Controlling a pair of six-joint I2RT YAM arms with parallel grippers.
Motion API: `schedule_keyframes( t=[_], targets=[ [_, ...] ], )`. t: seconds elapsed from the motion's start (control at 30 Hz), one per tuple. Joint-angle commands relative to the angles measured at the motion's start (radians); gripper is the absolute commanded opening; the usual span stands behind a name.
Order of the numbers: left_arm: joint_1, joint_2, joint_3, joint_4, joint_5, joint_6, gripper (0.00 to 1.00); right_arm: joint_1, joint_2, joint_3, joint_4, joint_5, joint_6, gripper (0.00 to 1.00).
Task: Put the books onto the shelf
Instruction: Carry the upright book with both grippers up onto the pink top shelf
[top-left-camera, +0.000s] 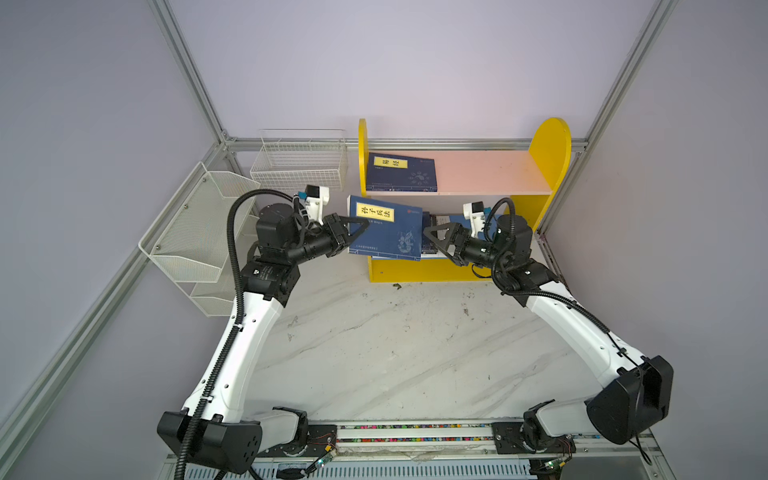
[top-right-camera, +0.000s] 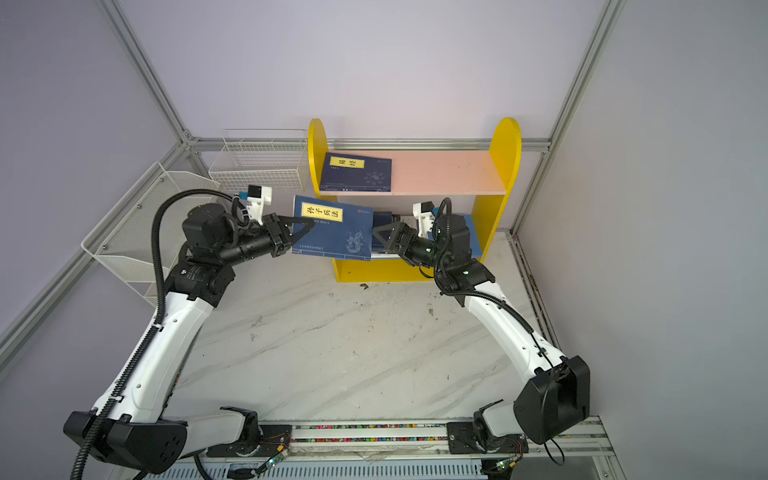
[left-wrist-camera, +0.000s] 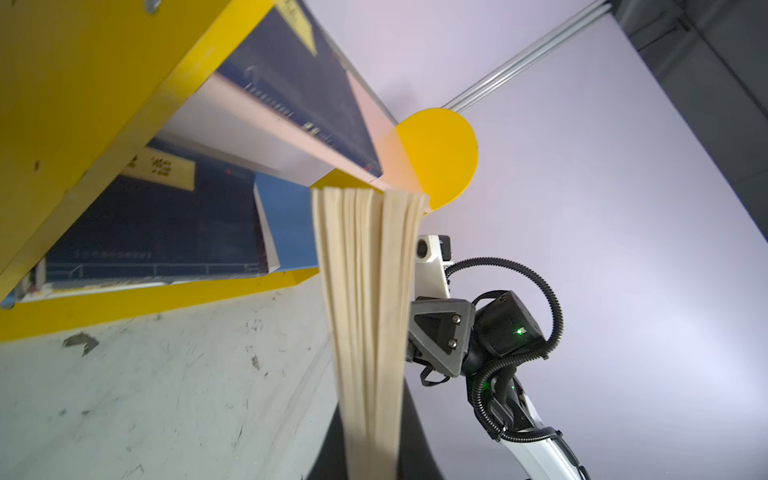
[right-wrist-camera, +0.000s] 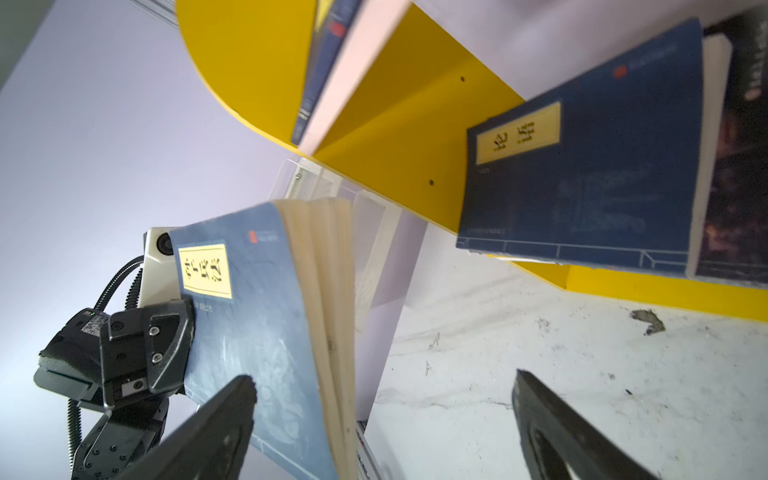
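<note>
My left gripper (top-left-camera: 357, 230) is shut on a navy book (top-left-camera: 386, 232) with a yellow title label. It holds the book by its left edge, upright and slightly tilted, before the lower tier of the yellow shelf (top-left-camera: 552, 145). In the left wrist view the cream page edge (left-wrist-camera: 365, 291) runs out from between the jaws. My right gripper (top-left-camera: 432, 237) is open, its fingers (right-wrist-camera: 232, 407) spread wide on either side of that book's (right-wrist-camera: 249, 311) right edge. Another navy book (top-left-camera: 401, 172) lies on the pink upper board (top-left-camera: 490, 170). A navy book (right-wrist-camera: 582, 187) and a dark illustrated book (right-wrist-camera: 744, 166) lie on the lower tier.
A white wire basket (top-left-camera: 299, 166) stands left of the shelf, and a white mesh tiered rack (top-left-camera: 199, 237) stands along the left wall. The marble table (top-left-camera: 395, 353) spreads before the shelf. Aluminium frame posts (top-left-camera: 187, 70) bound the back corners.
</note>
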Motion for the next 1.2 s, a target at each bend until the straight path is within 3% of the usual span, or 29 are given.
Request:
schedule_keyframes(
  t=[0.0,0.13,0.33,0.43,0.7,1.0,1.17],
  targets=[
    [-0.003,0.037,0.142,0.131,0.067,-0.047,0.00,0.003,-0.040,0.006,0.074,0.002,0.002,0.97],
    [-0.003,0.072,0.193,0.210,0.107,-0.099,0.00,0.002,-0.041,-0.018,0.255,-0.069,0.077,0.94],
    [-0.003,0.090,0.193,0.292,0.153,-0.155,0.00,0.003,-0.023,-0.060,0.579,-0.189,0.249,0.78],
    [-0.003,0.102,0.194,0.340,0.167,-0.187,0.00,0.005,-0.015,-0.049,0.562,-0.206,0.257,0.61],
    [-0.003,0.179,0.225,0.490,0.230,-0.302,0.00,0.018,0.013,-0.084,0.603,-0.218,0.305,0.44],
    [-0.003,0.186,0.246,0.382,0.224,-0.215,0.00,0.018,0.048,-0.034,0.666,-0.159,0.338,0.23],
    [0.001,0.190,0.266,0.323,0.202,-0.162,0.10,0.019,0.084,-0.021,0.689,-0.176,0.380,0.17]
  ],
)
